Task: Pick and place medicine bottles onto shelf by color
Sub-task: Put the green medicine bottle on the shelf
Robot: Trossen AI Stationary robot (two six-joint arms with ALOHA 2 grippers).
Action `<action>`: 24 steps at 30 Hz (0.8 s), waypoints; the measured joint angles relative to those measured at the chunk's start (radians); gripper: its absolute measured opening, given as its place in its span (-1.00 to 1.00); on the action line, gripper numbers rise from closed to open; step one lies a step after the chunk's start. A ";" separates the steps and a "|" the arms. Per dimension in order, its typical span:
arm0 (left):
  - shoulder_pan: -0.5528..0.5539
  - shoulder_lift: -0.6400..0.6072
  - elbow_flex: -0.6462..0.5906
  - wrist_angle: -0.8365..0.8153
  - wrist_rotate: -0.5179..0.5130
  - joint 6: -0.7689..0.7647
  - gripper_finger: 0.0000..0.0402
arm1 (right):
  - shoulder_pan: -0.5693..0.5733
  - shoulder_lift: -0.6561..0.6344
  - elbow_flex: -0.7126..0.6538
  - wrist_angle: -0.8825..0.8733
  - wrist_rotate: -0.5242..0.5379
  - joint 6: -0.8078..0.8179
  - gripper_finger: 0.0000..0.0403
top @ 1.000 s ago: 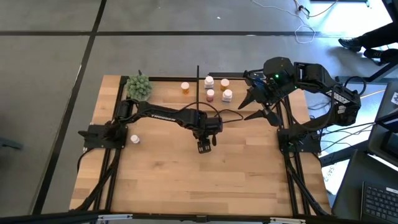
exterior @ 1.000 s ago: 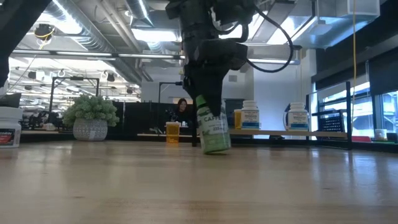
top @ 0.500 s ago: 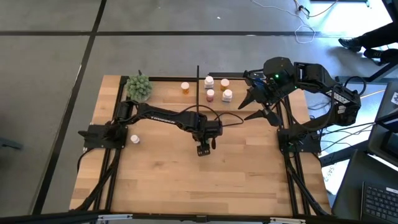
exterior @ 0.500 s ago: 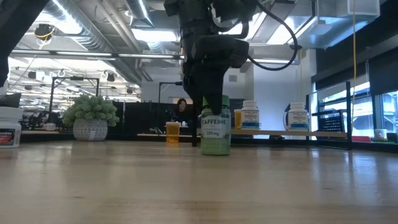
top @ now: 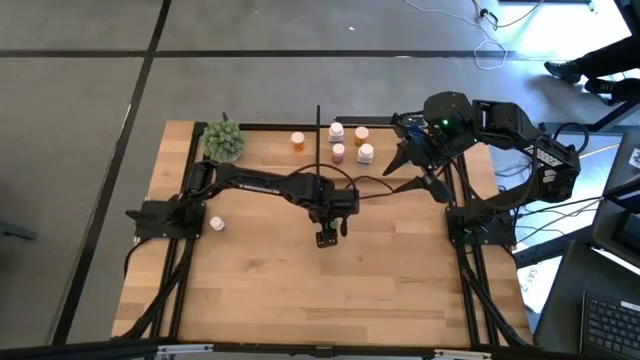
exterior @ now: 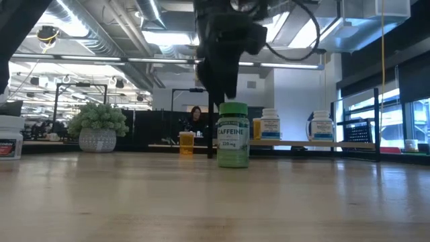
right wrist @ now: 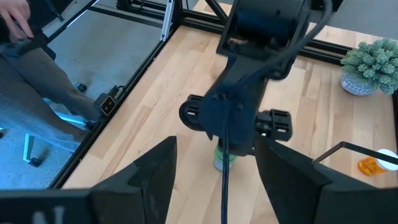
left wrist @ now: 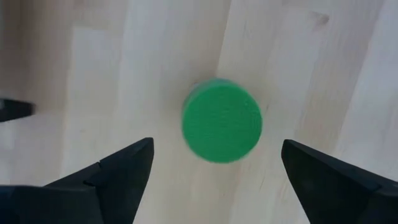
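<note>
Wooden table (top: 260, 290) seen whole only from above, black frame round it. Left arm stretched across to mid-table, left claw (top: 327, 238) pointing down, fingers spread wide, gripping nothing. Right arm folded back at the far right corner, right claw (top: 415, 172) raised off the boards, fingers partly apart w/ nothing between them.

Low view, level w/ the boards: green bottle (exterior: 233, 134) upright on the table, label reading CAFFEINE, dark claw just above its cap and clear of it. High view hides that bottle under the claw. Left wrist view, straight down: round green cap (left wrist: 222, 121) centred between the two dark fingers (left wrist: 106, 180), gaps on both sides, no contact. Right wrist view: left arm from the side w/ a sliver of green under it.

Shelf (exterior: 322, 143) at the table's far edge, a pale board carrying white-capped bottles in the low view; from above, approx. four small bottles (top: 351, 143) clustered there, an orange one (top: 298, 141) apart to the left. Green plant (top: 223, 140) at the far left corner. Lone white bottle (top: 216, 224) near the left arm's base.
</note>
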 joint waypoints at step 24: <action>-0.060 -0.069 0.282 -0.456 -0.145 -0.045 0.72 | 0.000 0.000 0.000 0.001 0.000 0.000 0.08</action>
